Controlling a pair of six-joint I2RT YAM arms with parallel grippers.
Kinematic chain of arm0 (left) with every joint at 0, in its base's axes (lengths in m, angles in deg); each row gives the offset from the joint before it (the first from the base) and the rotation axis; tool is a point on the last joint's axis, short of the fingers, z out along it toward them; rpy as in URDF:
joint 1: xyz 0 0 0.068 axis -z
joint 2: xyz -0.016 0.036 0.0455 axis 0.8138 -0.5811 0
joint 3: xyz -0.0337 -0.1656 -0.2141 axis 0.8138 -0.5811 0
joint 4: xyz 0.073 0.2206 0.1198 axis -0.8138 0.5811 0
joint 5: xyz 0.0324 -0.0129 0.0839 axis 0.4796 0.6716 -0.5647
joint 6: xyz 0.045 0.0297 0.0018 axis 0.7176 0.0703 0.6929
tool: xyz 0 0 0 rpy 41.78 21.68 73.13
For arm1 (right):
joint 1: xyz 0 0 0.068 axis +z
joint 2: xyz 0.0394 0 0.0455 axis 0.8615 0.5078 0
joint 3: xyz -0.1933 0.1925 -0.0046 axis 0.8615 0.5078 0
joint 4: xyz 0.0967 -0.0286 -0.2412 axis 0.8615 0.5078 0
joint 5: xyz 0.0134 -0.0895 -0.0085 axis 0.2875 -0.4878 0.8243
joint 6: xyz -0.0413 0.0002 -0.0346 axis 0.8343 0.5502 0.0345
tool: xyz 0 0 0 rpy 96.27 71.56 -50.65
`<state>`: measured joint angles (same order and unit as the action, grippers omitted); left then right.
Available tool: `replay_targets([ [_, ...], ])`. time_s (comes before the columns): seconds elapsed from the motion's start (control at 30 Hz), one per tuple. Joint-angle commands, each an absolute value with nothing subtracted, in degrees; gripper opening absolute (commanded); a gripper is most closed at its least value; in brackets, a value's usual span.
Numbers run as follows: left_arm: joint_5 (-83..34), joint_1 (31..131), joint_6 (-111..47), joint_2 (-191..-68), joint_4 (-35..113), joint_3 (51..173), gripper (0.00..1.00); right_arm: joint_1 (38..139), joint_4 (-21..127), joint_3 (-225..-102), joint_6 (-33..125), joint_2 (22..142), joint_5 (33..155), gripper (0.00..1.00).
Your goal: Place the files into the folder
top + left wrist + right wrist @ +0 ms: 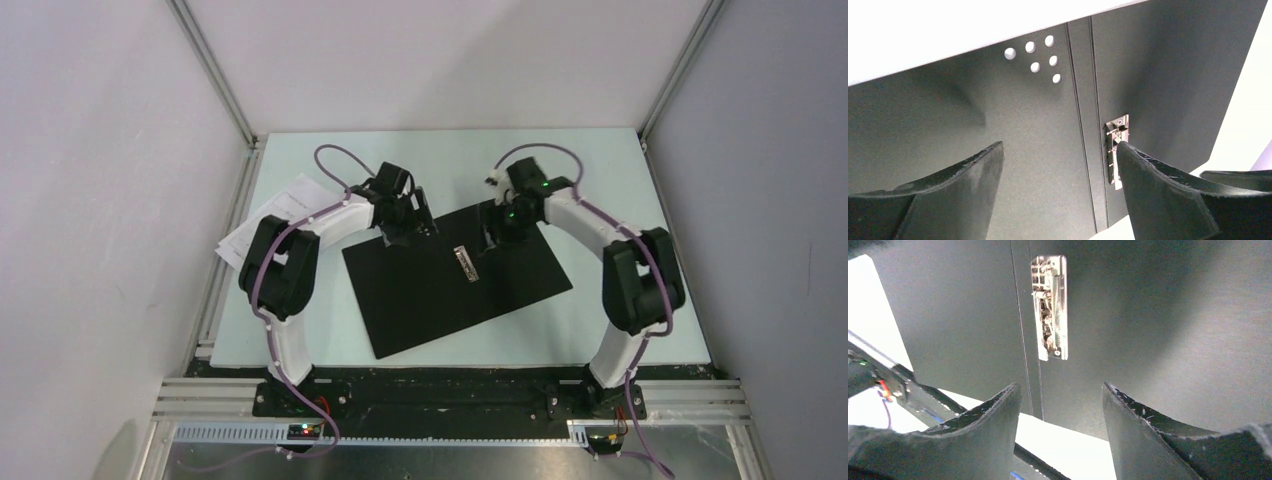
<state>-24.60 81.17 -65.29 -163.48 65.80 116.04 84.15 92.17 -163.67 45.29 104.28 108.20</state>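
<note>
Bright, even overhead light keeps the top view clear with only faint shadows, while the wrist views blow the pale flat surface (948,30) out to featureless white and leave the matte black open folder (1173,340) dim, with a soft grey sheen

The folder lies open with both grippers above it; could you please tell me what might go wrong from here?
The files lie by the left edge of the table, partly under the left arm; reaching for them could push them off. The left gripper and right gripper hang open and empty close over the folder; a low move might snag its metal clip or drag it askew.
</note>
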Motion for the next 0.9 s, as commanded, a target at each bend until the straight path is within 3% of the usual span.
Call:
replay_targets([
  [0.0,-23.85,82.36,-64.90,-162.48,63.87,117.84,0.86,79.17,94.34,-166.39,48.11,98.01,116.13,0.65],
  [0.1,-22.72,83.71,-62.47,-161.40,64.84,118.08,0.84,77.65,90.50,-163.63,46.58,92.24,115.01,0.63],
  [0.3,-22.80,85.66,-65.66,-165.18,65.06,120.25,0.64,79.50,87.85,-158.86,51.00,83.54,110.17,0.48],
  [0.43,-23.62,85.92,-71.37,-170.64,64.50,125.07,0.61,80.59,88.15,-157.44,50.76,83.10,106.01,0.28],
  [0.47,-24.18,86.10,-73.58,-171.40,64.50,126.32,0.59,80.60,87.87,-157.18,50.05,83.22,105.48,0.17],
  [0.6,-23.43,87.69,-77.40,-173.75,64.65,127.73,0.43,80.95,86.60,-155.11,47.80,83.27,103.79,0.00],
  [0.77,-24.40,89.28,-82.56,-171.99,66.73,123.56,0.30,81.72,86.08,-154.41,47.67,83.10,102.56,0.00],
  [0.87,-23.10,91.72,-84.18,-172.08,66.86,121.72,0.29,81.34,85.09,-152.75,47.32,82.98,102.77,0.00],
])
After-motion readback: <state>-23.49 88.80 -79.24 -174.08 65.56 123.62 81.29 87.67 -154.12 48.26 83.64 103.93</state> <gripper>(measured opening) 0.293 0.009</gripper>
